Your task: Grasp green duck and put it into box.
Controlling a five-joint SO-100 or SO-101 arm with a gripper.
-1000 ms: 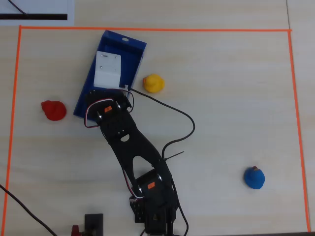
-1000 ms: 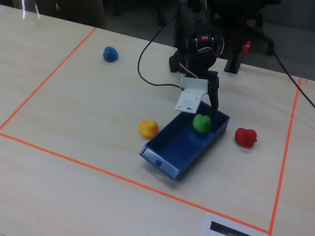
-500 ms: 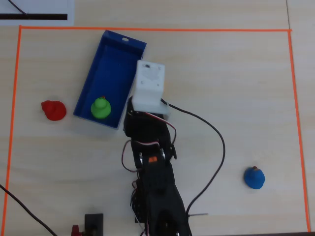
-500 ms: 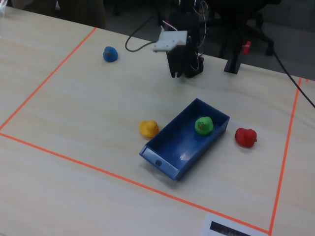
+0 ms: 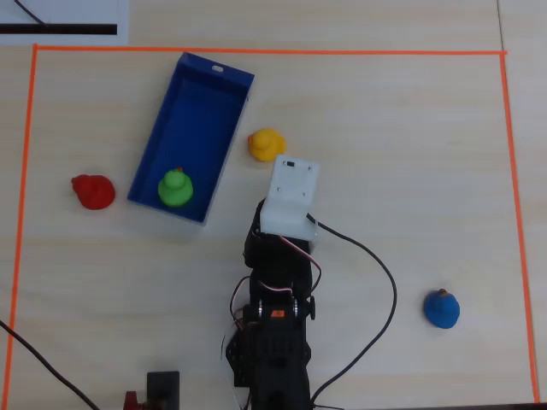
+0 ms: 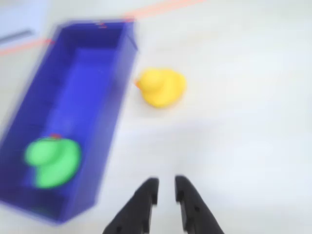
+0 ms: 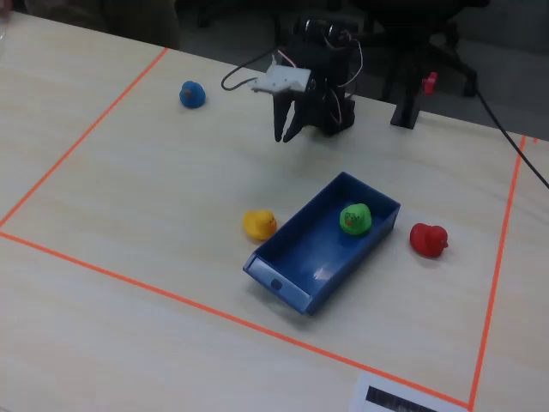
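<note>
The green duck sits inside the dark blue box, near the box's end closest to the arm. It also shows in the wrist view and the fixed view. The box shows in the wrist view and the fixed view. My gripper is empty, its black fingers a narrow gap apart. It hangs over bare table to the right of the box, well clear of the duck. In the fixed view the gripper points down in front of the arm base. In the overhead view the white wrist housing covers it.
A yellow duck stands just right of the box, ahead of the gripper. A red duck lies left of the box. A blue duck sits far right. Orange tape marks the work area. Cables trail by the arm base.
</note>
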